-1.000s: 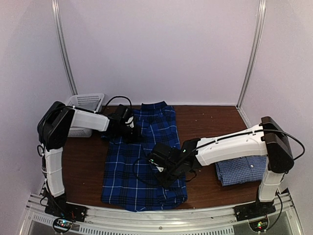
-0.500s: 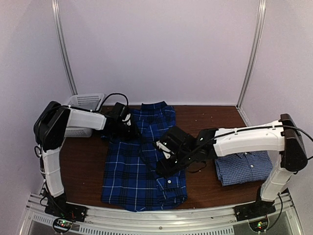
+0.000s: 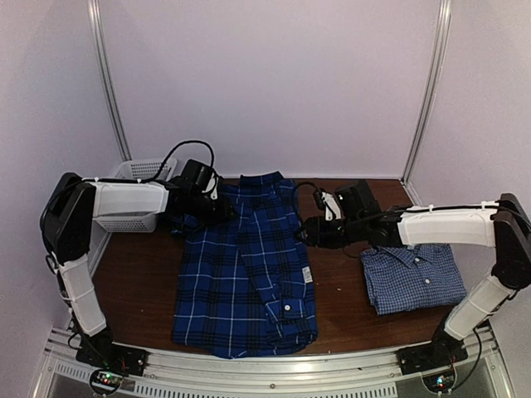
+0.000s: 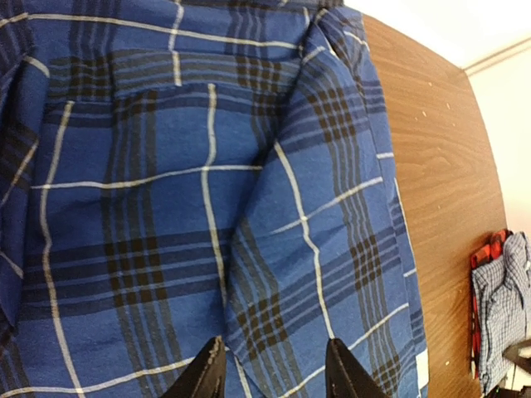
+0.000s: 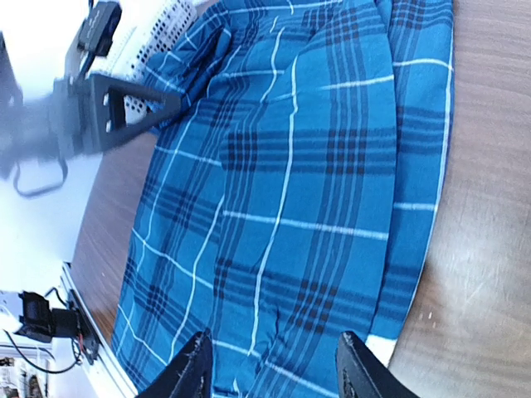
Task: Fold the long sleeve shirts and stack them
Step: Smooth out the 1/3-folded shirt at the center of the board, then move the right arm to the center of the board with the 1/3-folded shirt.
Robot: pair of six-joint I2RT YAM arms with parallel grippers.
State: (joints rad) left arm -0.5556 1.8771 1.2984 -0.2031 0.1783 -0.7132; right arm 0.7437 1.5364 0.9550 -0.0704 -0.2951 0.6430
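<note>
Left gripper [image 4: 275, 365] and right gripper [image 5: 274, 358] have let go, empty, and drawn back from the dark plaid shirt [image 3: 241, 282] mid-table, a sleeve [image 3: 286, 286] now folded across it. The folded checked shirt [image 3: 412, 280] waits at right. More folds likely remain.

plaid shirt [image 3: 241, 274]: dark royal blue, black bands, thin white lines; spread flat mid-table [image 3: 340, 290], long axis near-to-far; sleeve folded lengthwise over body; cuff with white button at near-right corner | check shirt [image 3: 415, 278]: pale fine blue-white check; folded compact, collar up, facing far side; right side, apart from plaid, not stacked
</note>
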